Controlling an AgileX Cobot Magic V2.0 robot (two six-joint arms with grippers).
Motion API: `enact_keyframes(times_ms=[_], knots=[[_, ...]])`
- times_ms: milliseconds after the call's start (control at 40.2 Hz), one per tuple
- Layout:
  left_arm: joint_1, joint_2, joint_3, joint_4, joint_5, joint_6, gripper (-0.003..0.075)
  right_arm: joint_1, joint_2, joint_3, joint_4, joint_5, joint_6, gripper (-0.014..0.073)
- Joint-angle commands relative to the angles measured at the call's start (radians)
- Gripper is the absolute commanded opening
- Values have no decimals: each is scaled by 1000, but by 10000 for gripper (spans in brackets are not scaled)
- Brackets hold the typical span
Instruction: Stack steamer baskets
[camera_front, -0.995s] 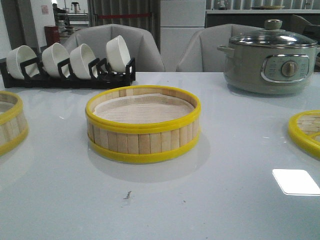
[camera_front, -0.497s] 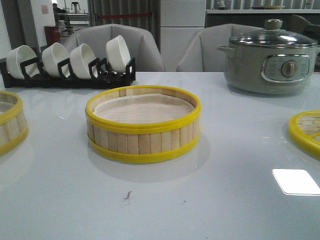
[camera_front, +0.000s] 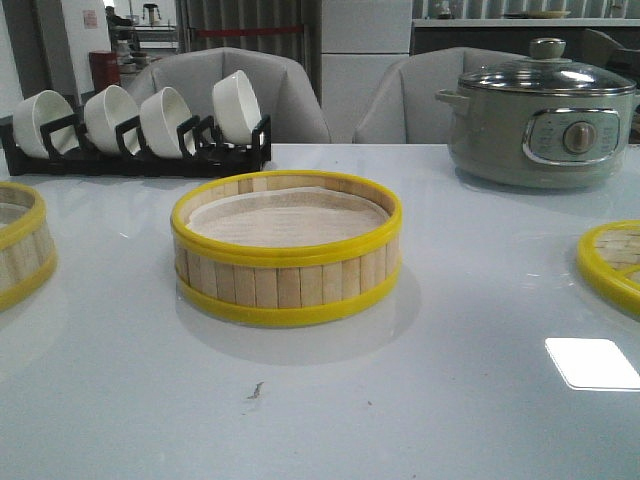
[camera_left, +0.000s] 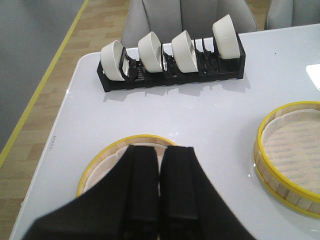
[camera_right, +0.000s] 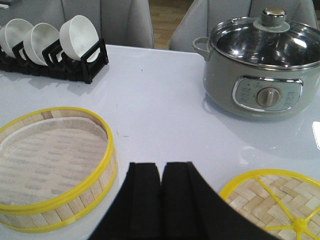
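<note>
Left steamer basket (camera_front: 20, 243) cut by front view's edge, woven lid (camera_front: 612, 264) likewise, left basket part-hidden behind jaws.

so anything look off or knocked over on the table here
Nothing stands out. The middle steamer basket sits flat with its liner inside, the bowls stand in their rack, and the pot has its lid on. Only a small dark speck marks the table.

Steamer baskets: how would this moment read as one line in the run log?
stage: not stacked | middle basket: alone, liner inside | left basket: apart | left end effector: shut, empty | right end effector: shut, empty
</note>
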Motion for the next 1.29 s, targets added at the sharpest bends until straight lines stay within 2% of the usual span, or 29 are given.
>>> enact_keyframes(times_ms=[0,75,224,298,373,597,696,1144,1194,1268], knots=[[-7,1,-37,-12,-75,-3,85,-22,-3,-39,-45,-28,-6,23],[-7,15,-37,-25,-71,-3,85,-41,-2,-39,-131,26,-6,23],[-7,36,-37,-53,-58,-3,85,-46,-2,-39,-403,150,-5,23],[-7,41,-37,-53,-58,-3,85,-46,-2,-39,-461,196,6,23],[-7,47,-37,-53,-58,-3,85,-46,-2,-39,-465,211,50,23],[-7,54,-37,-49,-58,-3,85,-46,-2,-39,-465,223,311,24],[-7,54,-37,-49,-58,-3,85,-46,-2,-39,-465,225,369,24],[-7,54,-37,-49,-66,-3,85,-46,-2,-39,-468,157,374,27],[-7,54,-37,-49,-66,-3,85,-46,-2,-39,-468,162,374,46],[-7,54,-37,-49,-66,-3,88,-46,-2,-39,-468,167,374,125]])
